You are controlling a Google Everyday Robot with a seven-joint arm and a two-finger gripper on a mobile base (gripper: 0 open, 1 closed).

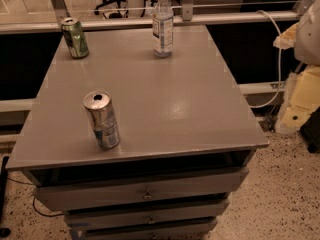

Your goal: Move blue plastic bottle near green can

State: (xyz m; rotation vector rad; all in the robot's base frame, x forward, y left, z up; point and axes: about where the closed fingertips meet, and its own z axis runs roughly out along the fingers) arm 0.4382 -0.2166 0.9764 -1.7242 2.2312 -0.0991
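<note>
The blue plastic bottle (163, 26) stood upright near the back edge of the grey counter (165, 109), a little right of the middle, with its white cap on. The green can (75, 37) stood upright at the back left corner of the same counter, well apart from the bottle, with bare counter between them. Toward the front left stood a silver can (102, 119) with a blue-and-white label, its top opened, leaning slightly in the view and far from both of the others.

My hand (299, 101) hung off the right side of the counter, at the right edge of the view and lower than the bottle, well apart from it. It touched none of the three things. It was fully open.

A white cable (276, 54) looped down beside my arm. Under the counter top were drawers (145, 193), stacked one above another, over a speckled floor (285, 204).
</note>
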